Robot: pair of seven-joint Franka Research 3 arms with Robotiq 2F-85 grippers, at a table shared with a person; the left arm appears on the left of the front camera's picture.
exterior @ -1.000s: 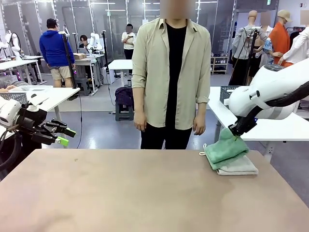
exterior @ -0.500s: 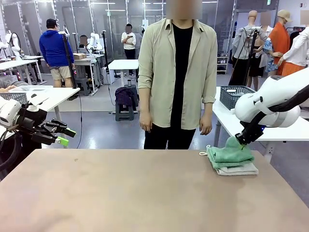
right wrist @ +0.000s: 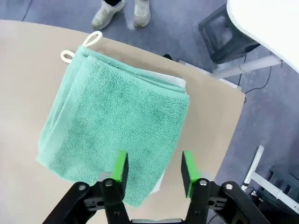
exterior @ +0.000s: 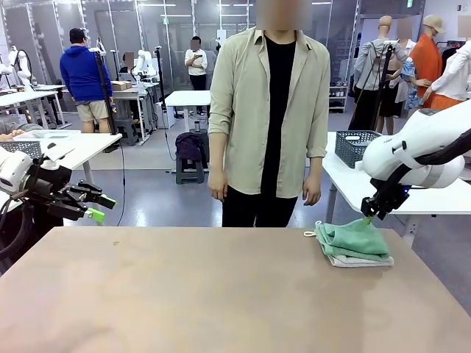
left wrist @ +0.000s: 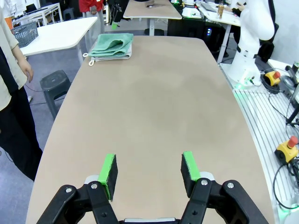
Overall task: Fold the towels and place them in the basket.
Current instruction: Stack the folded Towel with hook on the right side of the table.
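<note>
Right gripper [right wrist: 153, 170]: jaws stand apart with nothing between the green pads; it hangs directly above the near edge of the folded green towel [right wrist: 114, 140], clear of the cloth. Judged to be a release position, the towel resting under its own weight on the stack.
Left gripper [left wrist: 148, 170]: jaws parted about two-thirds of their reach, empty, held off the left end of the table [exterior: 184, 294] and aimed down its length. Judged idle, parked out of the working area.
Green towel: folded into a rough rectangle, lying on top of a paler towel at the far right of the table. In the right wrist view it sits slightly skewed on the one below, so a pale strip shows along one side.
Off-white towel [exterior: 362, 260]: folded, flat on the table beneath the green one; its edge shows at the front and right of the stack.
Corner loops [right wrist: 80, 46]: two small white loops show at the stack's far corner, toward the person; which towel each belongs to cannot be told.
Stacking rationale: judged that the folded pieces are piled together so they can go into the basket as one bundle.
Basket [exterior: 353, 145]: a dark mesh basket stands on the white table beyond the right arm, well apart from the stack. Whether it is the task's basket cannot be confirmed.
Person [exterior: 268, 118]: stands at the far side, arms hanging, hands clear of the table.
Risk: the skewed top layer may slide or unfold if the stack is gripped at one edge only.
</note>
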